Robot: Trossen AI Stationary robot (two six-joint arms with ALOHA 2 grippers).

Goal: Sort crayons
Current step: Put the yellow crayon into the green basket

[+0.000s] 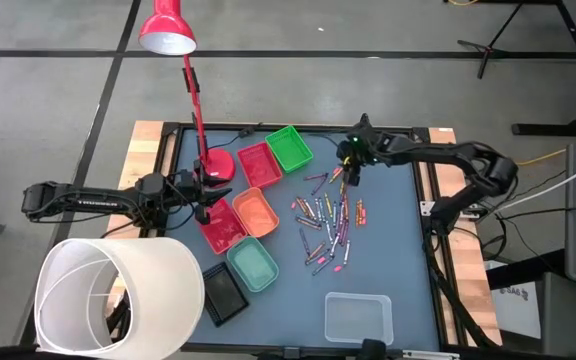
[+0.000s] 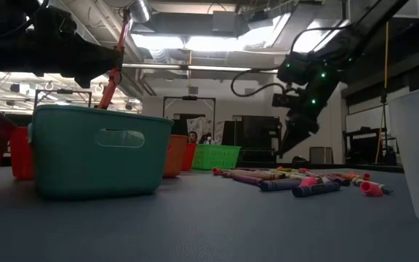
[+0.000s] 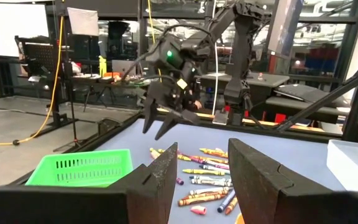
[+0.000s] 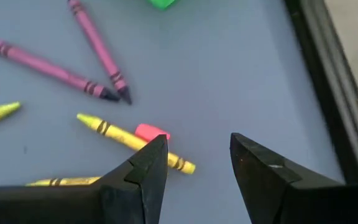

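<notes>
Several crayons (image 1: 328,225) in mixed colours lie scattered flat on the blue-grey mat, right of centre. My right gripper (image 1: 348,178) hangs open above the far end of that scatter, slanting down, and touches nothing. In its wrist view, the right gripper (image 4: 197,155) is just above a yellow crayon (image 4: 135,142), a short pink stub (image 4: 151,132) and two magenta crayons (image 4: 98,46). My left gripper (image 1: 211,203) waits open and level over the trays at the left. The left wrist view shows the left gripper (image 3: 201,162) with nothing between its fingers.
Small trays stand left of the crayons: green (image 1: 289,147), red (image 1: 259,164), orange (image 1: 256,211), another red (image 1: 222,225), teal (image 1: 253,264), black (image 1: 224,295). A clear tray (image 1: 359,317) sits near the front edge. A red desk lamp (image 1: 168,30) and a white cylinder (image 1: 108,295) are at the left.
</notes>
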